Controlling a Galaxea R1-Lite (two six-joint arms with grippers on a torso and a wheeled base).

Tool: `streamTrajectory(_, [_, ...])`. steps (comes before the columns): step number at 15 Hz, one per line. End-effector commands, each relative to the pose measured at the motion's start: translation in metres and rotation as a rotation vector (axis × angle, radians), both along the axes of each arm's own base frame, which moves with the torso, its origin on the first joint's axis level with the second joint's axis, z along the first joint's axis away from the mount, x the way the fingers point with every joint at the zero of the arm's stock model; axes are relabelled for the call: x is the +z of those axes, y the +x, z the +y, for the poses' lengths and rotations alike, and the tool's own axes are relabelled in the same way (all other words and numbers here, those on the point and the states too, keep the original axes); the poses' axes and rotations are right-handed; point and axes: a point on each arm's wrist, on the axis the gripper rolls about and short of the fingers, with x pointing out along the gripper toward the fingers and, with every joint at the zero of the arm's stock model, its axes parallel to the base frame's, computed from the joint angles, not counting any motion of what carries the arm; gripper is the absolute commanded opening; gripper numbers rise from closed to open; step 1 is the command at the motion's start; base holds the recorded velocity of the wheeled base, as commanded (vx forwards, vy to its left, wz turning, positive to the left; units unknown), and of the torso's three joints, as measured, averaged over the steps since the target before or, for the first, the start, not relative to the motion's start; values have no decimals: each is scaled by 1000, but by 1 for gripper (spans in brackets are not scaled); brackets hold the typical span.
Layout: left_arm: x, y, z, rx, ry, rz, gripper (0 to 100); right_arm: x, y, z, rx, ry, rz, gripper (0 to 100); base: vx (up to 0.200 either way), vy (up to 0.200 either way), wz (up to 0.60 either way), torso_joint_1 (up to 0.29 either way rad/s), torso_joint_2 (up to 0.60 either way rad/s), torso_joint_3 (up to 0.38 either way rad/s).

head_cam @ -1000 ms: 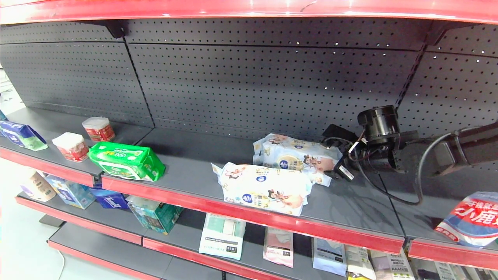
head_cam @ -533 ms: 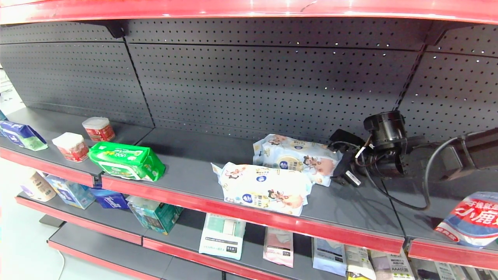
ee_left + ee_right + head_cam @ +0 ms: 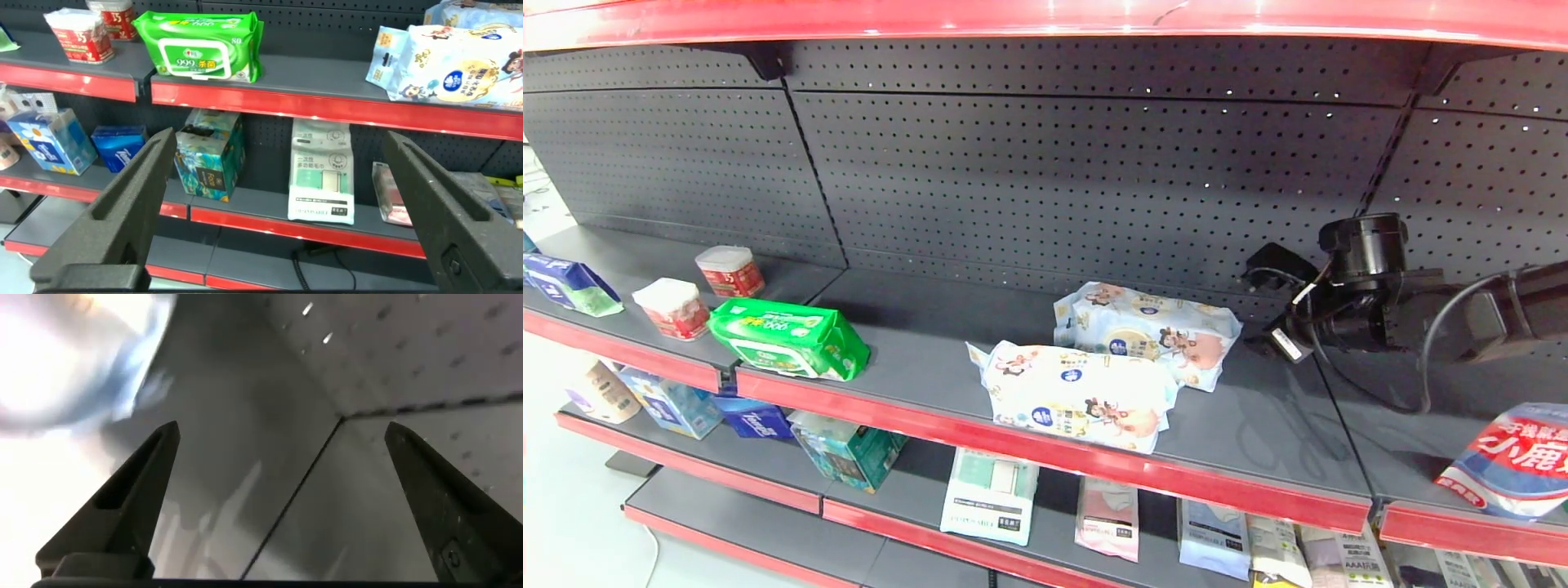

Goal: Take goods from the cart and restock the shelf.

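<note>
Head camera looks down at the shelf (image 3: 931,327); both wrist cameras face it, the right closest.

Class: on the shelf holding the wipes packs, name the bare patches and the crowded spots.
Free: shelf between the green pack and the front white pack; the strip along the pegboard behind them; the patch right of the rear white pack, under the open right gripper. Crowded: the two tubs at the left end.
</note>
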Motion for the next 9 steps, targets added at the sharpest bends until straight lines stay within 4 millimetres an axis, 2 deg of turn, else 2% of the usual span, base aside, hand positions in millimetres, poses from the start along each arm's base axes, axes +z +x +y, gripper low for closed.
streamTrajectory(1, [0, 0, 0, 0, 0, 0, 100, -6, 6, 4, 3, 7, 6, 100, 0, 0, 0, 0, 0, 0])
streamTrajectory(9, [0, 0, 0, 0, 0, 0, 100, -5, 12, 35, 55, 53, -32, 100, 0, 0, 0, 0, 0, 0])
